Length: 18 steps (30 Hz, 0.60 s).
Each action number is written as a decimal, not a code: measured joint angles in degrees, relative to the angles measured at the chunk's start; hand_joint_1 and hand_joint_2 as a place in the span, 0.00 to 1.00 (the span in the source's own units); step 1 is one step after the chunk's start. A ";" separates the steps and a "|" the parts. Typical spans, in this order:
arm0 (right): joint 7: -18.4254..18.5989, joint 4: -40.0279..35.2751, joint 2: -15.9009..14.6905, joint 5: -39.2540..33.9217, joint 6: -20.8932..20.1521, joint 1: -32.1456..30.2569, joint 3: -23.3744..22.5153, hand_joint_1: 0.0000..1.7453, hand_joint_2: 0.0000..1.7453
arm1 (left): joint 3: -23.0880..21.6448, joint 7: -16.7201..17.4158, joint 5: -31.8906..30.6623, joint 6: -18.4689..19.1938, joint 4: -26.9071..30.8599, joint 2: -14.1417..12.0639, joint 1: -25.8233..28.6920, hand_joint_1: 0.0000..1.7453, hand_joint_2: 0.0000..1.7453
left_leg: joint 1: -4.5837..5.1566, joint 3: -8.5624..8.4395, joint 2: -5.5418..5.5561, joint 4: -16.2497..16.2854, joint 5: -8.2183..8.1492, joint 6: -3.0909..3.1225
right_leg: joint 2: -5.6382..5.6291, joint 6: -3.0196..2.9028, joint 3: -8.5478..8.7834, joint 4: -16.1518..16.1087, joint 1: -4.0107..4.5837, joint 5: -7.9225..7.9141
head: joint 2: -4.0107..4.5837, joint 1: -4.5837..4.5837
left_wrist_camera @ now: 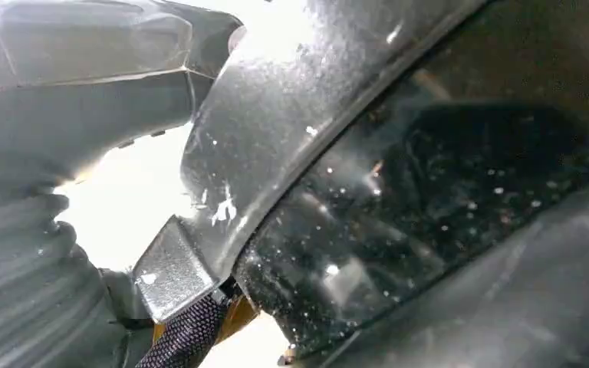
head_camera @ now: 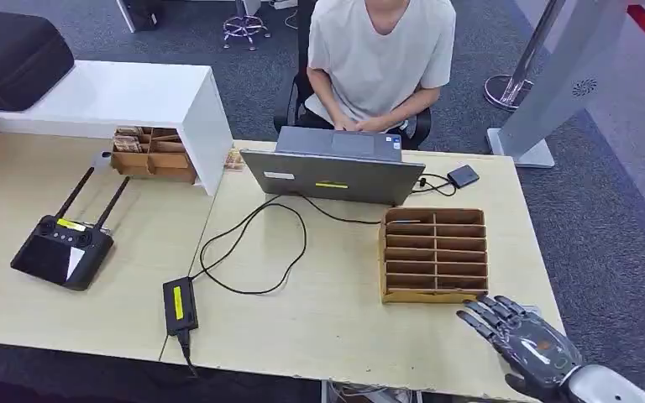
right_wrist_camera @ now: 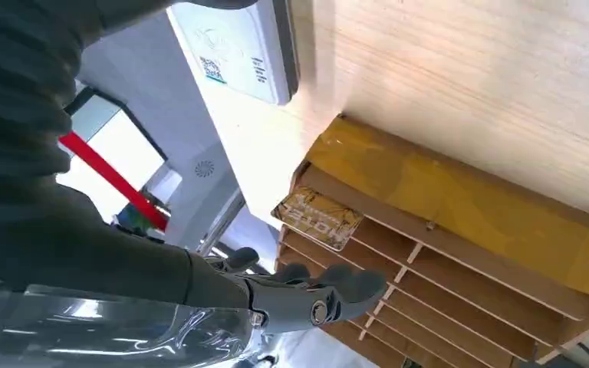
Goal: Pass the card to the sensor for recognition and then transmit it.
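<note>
Head view: right hand (head_camera: 522, 340) open, fingers spread, near slotted box (head_camera: 434, 254).

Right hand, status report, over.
Right hand open, fingers spread beside the slotted rack. Card sits in a rack slot, not gripped. Nothing between hand and rack.

office: desk (head_camera: 319, 319), laptop (head_camera: 336, 172), carpet (head_camera: 605, 252)

One laptop (head_camera: 329, 172); two slotted wooden racks (head_camera: 433, 253) (head_camera: 153, 153); one remote controller (head_camera: 61, 249); one person (head_camera: 380, 59).
</note>
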<state>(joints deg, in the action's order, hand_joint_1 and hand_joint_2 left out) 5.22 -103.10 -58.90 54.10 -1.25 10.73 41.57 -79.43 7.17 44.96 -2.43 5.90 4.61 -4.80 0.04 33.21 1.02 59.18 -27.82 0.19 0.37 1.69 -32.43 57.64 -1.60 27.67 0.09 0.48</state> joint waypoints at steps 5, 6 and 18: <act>-1.68 0.04 1.07 4.25 2.67 -1.50 -1.97 0.00 1.00 | 0.00 0.00 0.00 0.02 0.00 0.02 -0.01 0.00 1.00 | 0.00 0.00 0.00 0.00 0.00 0.00 | 0.01 0.00 0.01 0.00 0.00 0.00 | 0.00 -0.02; -2.43 0.11 2.01 7.20 5.28 -2.09 -2.71 0.00 1.00 | 0.00 0.00 -0.02 0.02 0.00 0.02 -0.01 0.00 1.00 | 0.00 0.00 -0.01 -0.01 0.00 0.00 | 0.00 0.00 0.01 0.00 0.00 0.00 | 0.00 0.00; -3.41 5.25 14.19 15.26 13.46 -4.18 -3.04 0.00 1.00 | -0.09 0.02 -0.74 0.22 0.00 0.02 -0.07 0.00 1.00 | -0.02 -0.01 -0.09 -0.03 0.00 -0.01 | -0.05 -0.01 -0.01 0.01 0.01 0.01 | 0.00 -0.02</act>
<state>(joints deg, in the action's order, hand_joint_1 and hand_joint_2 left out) 1.81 -97.85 -44.72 69.35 12.22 6.56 38.53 -79.52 7.19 44.22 -2.21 5.90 4.63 -4.86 0.02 33.20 0.93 59.14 -27.82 0.18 0.32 1.68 -32.44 57.65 -1.59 27.68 0.09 0.46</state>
